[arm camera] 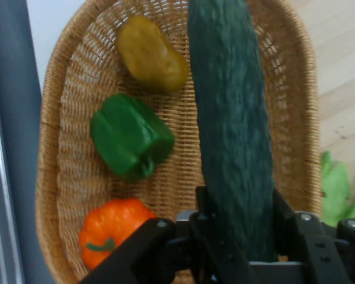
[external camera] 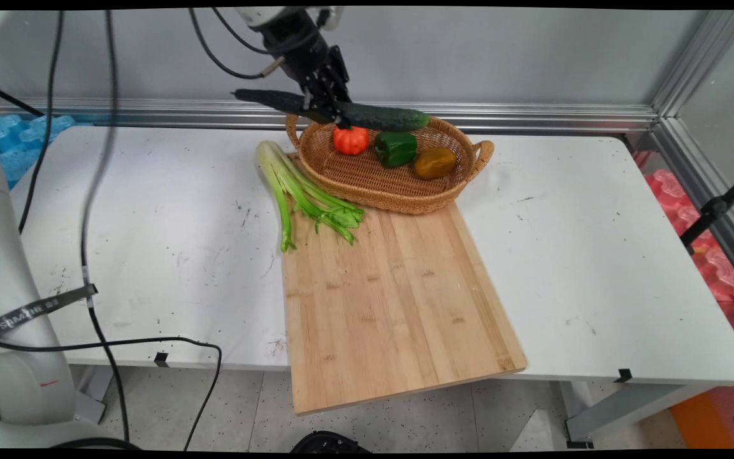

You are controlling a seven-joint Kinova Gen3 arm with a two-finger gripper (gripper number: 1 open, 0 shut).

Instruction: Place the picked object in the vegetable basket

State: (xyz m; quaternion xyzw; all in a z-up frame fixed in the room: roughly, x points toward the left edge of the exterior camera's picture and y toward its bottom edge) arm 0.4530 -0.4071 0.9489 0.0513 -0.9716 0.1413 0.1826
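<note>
My gripper (external camera: 332, 113) is shut on a long dark green cucumber (external camera: 341, 111), held roughly level above the back rim of a wicker basket (external camera: 399, 191). In the hand view the cucumber (arm camera: 231, 124) runs up between the fingers (arm camera: 284, 216), over the basket (arm camera: 71, 177). Inside the basket lie a small orange pumpkin (external camera: 350, 139), a green bell pepper (external camera: 395, 148) and a brownish-yellow potato (external camera: 434, 162). The same pumpkin (arm camera: 112, 231), pepper (arm camera: 130, 136) and potato (arm camera: 151, 53) show beside the cucumber in the hand view.
A bamboo cutting board (external camera: 392, 299) lies in front of the basket and overhangs the table's near edge. A bunch of celery (external camera: 303, 191) rests at the board's far left corner, partly on the white table (external camera: 150, 223). Black cables (external camera: 93, 191) hang at left.
</note>
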